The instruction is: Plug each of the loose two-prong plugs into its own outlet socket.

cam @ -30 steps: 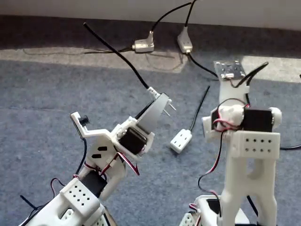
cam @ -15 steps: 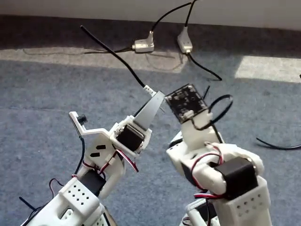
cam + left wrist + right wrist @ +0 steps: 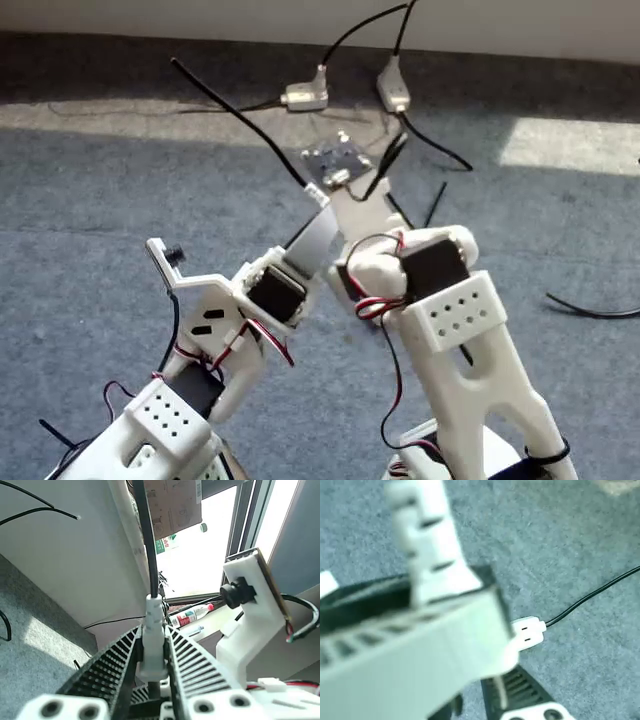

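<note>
My left gripper [image 3: 322,225] pinched the plug [image 3: 153,650] by its body, raised off the surface [image 3: 90,220], probably to keep its prongs free. The socket [image 3: 526,632] lay below the right gripper [image 3: 505,692], whose state I couldn't tell. I could read no writing.

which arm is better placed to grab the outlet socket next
Right, probably. The left gripper is shut on a plug, so it cannot take anything else. The right arm leans forward over the carpet, and its wrist view looks down on the outlet socket close by.
</note>
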Robot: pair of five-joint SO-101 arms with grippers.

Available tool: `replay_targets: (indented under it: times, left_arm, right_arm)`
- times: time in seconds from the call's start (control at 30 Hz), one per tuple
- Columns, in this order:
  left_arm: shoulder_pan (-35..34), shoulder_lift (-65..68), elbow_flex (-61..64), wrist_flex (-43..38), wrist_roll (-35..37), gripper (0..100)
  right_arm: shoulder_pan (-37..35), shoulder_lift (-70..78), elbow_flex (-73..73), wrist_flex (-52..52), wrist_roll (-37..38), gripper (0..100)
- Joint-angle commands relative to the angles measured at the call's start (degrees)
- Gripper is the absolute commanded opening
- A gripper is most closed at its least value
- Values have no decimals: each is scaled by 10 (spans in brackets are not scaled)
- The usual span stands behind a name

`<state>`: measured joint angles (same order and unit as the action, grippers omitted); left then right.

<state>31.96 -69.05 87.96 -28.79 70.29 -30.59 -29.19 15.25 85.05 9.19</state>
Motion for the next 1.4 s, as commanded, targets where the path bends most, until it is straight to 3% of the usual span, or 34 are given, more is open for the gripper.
replay_targets:
  times: [0.0,0.5,1.37]
  left_arm:
    - [12,-10,-4,1,2,7]
    - [43,-8,3,1,0,7]
    - [43,-5,3,2,-1,7]
  right_arm:
    - [36,15,-70,-4,7,8]
    - [116,125,-206,16,76,8]
    - [119,142,-217,-45,78,8]
